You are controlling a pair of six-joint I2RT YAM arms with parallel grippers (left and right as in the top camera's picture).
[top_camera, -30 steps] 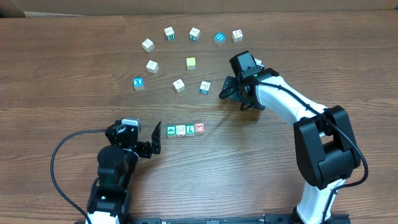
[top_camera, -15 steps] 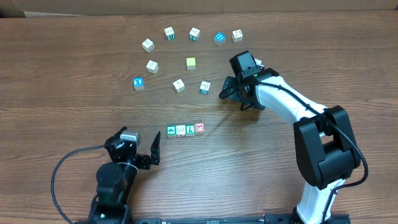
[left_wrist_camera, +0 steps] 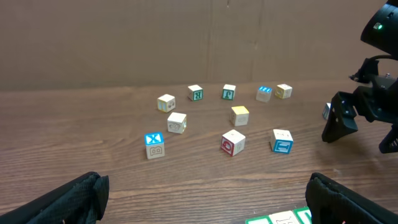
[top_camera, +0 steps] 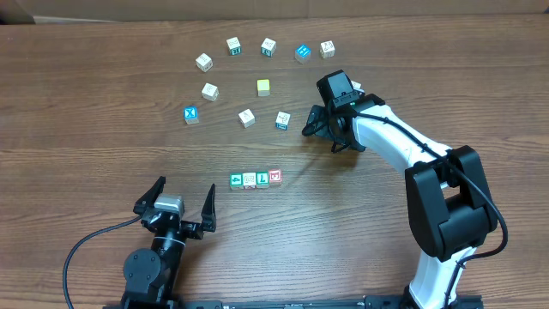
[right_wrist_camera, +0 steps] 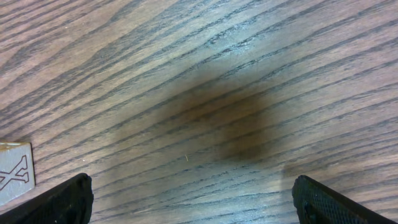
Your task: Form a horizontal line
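Four letter cubes [top_camera: 256, 178] touching in one row. Left gripper [top_camera: 186, 184] near row's left end, jaws wide, empty. Right gripper [top_camera: 320, 137] likewise, well apart.

Surface: brown wood-grain surface [top_camera: 86, 146], carrying every cube.
Blue cube: small wooden blue "X" cube [top_camera: 190, 114], at the left of the loose cluster.
Yellow cube: plain yellow wooden cube [top_camera: 263, 87], near the cluster's middle.
Far arc: pale letter cubes [top_camera: 233, 45] and a blue-faced cube [top_camera: 302, 52], apart from one another.
Backdrop: brown cardboard wall [left_wrist_camera: 124, 43] behind the surface.
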